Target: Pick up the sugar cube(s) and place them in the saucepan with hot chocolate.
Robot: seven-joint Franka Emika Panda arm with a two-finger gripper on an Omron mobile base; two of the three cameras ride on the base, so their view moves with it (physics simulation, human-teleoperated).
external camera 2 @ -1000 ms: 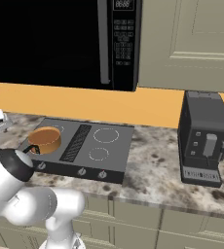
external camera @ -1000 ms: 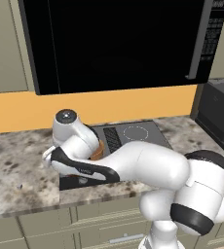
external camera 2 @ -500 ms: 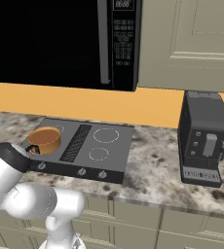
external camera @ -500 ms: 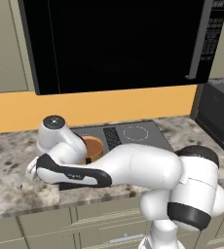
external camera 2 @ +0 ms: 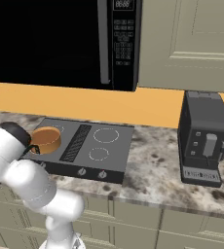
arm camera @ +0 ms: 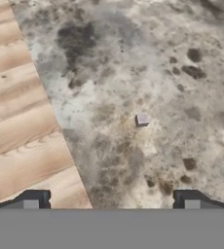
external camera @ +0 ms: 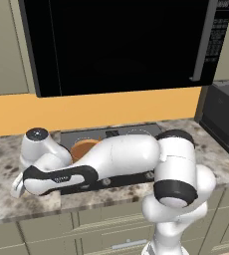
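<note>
**A:** What lies under the hand?

**B:** A mottled grey-and-tan stone counter (arm camera: 172, 73). On it sits one sugar cube (arm camera: 142, 119), a small pale block with crisp edges. To the cube's left in the hand view runs a wavy-grained, light wooden surface (arm camera: 16, 112) (its edge cuts diagonally across the stone).

**A:** And the gripper?

**B:** The gripper (arm camera: 110, 200) hangs above the counter with its jaws spread wide and nothing between them; the cube lies apart from both dark fingertips (arm camera: 30, 199), ahead of the gap.

**A:** Where is the saucepan?

**B:** The saucepan (external camera 2: 46, 139), round and copper-orange with a brown inside, stands on the flat black cooktop (external camera 2: 102, 151), at its left end. The cube is off the cooktop, on the counter to the saucepan's left.

**A:** What differs from half a second ago?

**B:** In the left base view the arm's wrist has swung lower and further left of the saucepan, over the counter's front edge. The saucepan has not moved.
</note>
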